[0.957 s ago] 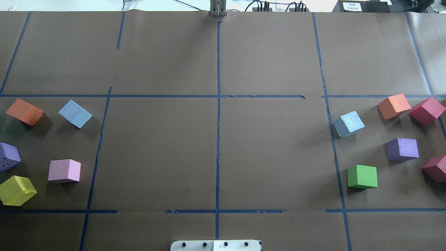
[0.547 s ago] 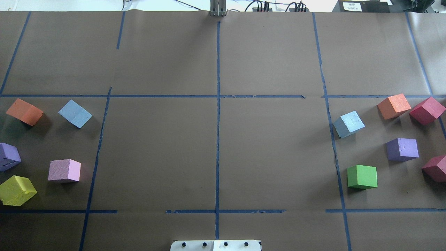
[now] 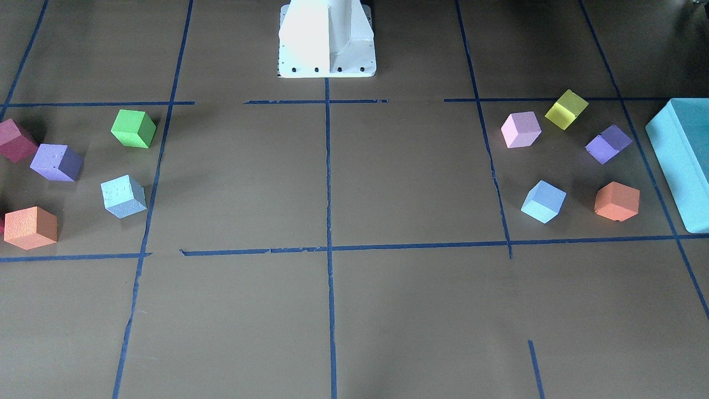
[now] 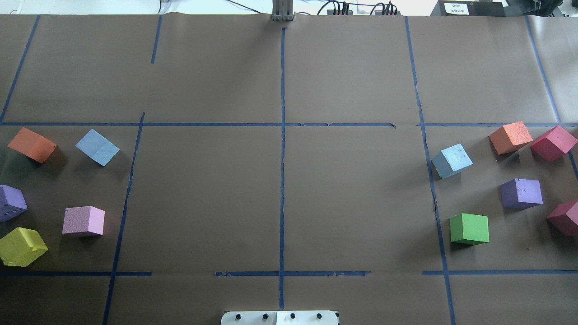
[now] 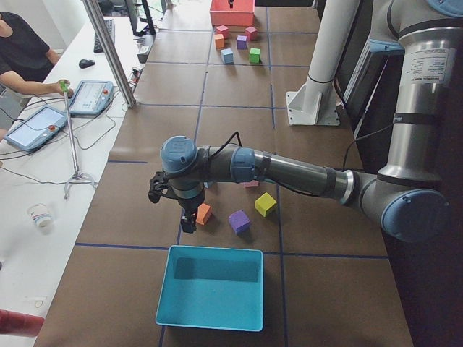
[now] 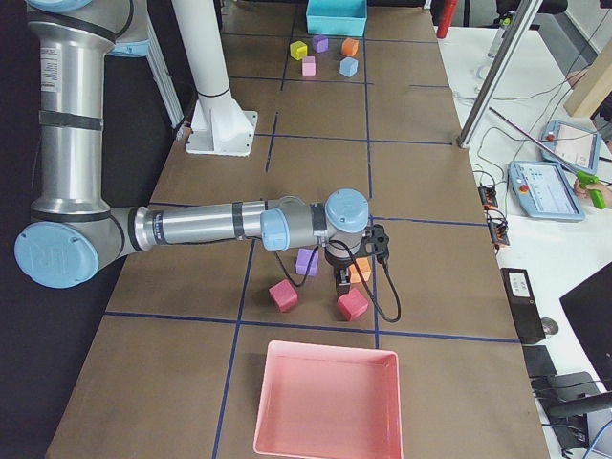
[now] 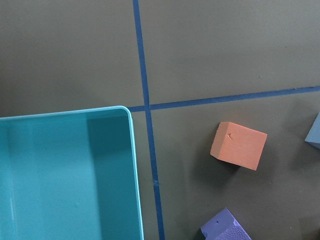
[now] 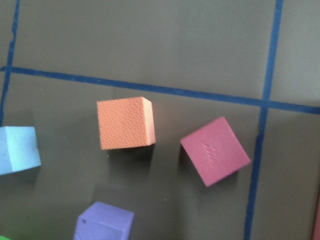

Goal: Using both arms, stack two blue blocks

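One pale blue block [image 4: 97, 147] lies on the table's left side; it also shows in the front-facing view [image 3: 544, 201] and at the left wrist view's right edge [image 7: 315, 135]. The other blue block [image 4: 451, 160] lies on the right side, also in the front-facing view [image 3: 123, 195] and the right wrist view [image 8: 17, 149]. Both rest on the paper, far apart. My left gripper [image 5: 187, 220] hangs over an orange cube [image 5: 204, 213] near the teal box. My right gripper [image 6: 342, 282] hangs over the orange and red cubes. I cannot tell whether either gripper is open or shut.
A large teal box [image 5: 213, 285] stands at the left end and a pink tray [image 6: 325, 402] at the right end. Orange, purple, pink, yellow, green and red cubes [image 4: 469, 229] lie around both blue blocks. The white pedestal [image 3: 327, 39] stands at the robot's edge.
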Tool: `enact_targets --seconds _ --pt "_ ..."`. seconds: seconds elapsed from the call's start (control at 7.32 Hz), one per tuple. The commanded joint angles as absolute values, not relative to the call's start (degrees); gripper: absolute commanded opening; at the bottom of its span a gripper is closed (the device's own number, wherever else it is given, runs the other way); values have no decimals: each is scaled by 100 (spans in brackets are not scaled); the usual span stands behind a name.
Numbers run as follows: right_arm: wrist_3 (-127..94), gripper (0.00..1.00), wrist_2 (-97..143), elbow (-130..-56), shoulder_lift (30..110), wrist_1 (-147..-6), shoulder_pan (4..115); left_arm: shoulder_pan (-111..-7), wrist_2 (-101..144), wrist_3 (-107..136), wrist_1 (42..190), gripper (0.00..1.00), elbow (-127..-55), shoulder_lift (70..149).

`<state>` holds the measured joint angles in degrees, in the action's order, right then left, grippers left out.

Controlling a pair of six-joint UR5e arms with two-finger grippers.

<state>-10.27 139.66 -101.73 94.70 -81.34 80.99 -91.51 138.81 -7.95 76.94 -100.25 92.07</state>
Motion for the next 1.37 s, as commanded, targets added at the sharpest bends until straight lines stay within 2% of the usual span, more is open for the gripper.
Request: enact_targets --seconds 0.0,0.41,1.23 --pt "-3086 100 13739 -10160 9361 -6502 7238 -9149 14018 -800 7699 100 -10046 9193" --pt "-3736 100 12722 -10125 8528 -6477 5954 -9149 14019 -791 7690 100 -10186 9185" --pt "-3657 100 11830 -9870 8437 -6398 4878 -9141 14027 -782 7699 100 -10195 9185"
